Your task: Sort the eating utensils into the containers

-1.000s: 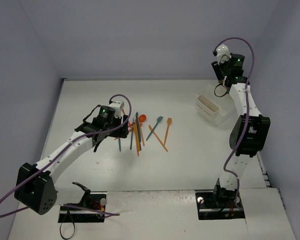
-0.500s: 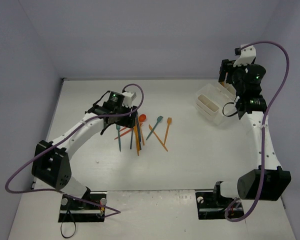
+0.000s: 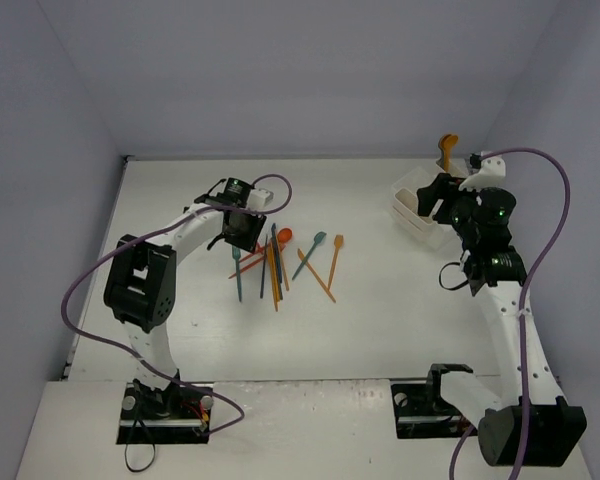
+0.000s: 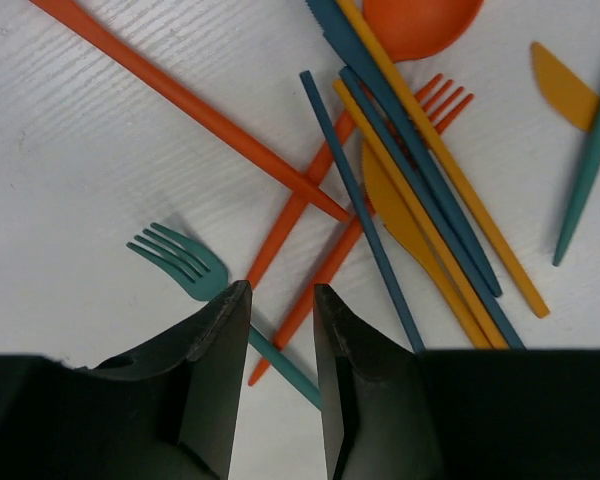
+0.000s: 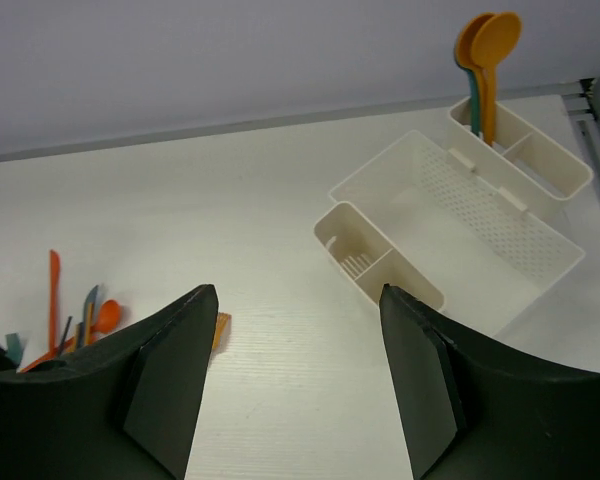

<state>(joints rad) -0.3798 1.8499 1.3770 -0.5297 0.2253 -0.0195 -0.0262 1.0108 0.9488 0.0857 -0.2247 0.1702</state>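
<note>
The eating utensils (image 3: 278,258) lie in a crossed pile at mid-table: orange, yellow-orange, teal and dark blue pieces. My left gripper (image 4: 280,290) hangs low over the pile's left side (image 3: 238,232). Its jaws are open by a narrow gap. The handle of a teal fork (image 4: 185,262) and the tip of an orange utensil (image 4: 315,290) cross beneath that gap. The containers (image 5: 460,215) stand at the right rear, and orange and teal spoons (image 5: 485,50) stand upright in the back bin. My right gripper (image 5: 297,300) is open wide and empty, just in front of the containers (image 3: 412,210).
A small divided bin (image 5: 375,255) flanks the big perforated basket on its near side. A teal spoon (image 3: 310,250) and an orange fork (image 3: 334,255) lie a little right of the pile. Walls close the table at the rear and both sides.
My left arm has reached further over the pile and its jaws have narrowed. My right arm has swung back from above the containers, its jaws wider.
</note>
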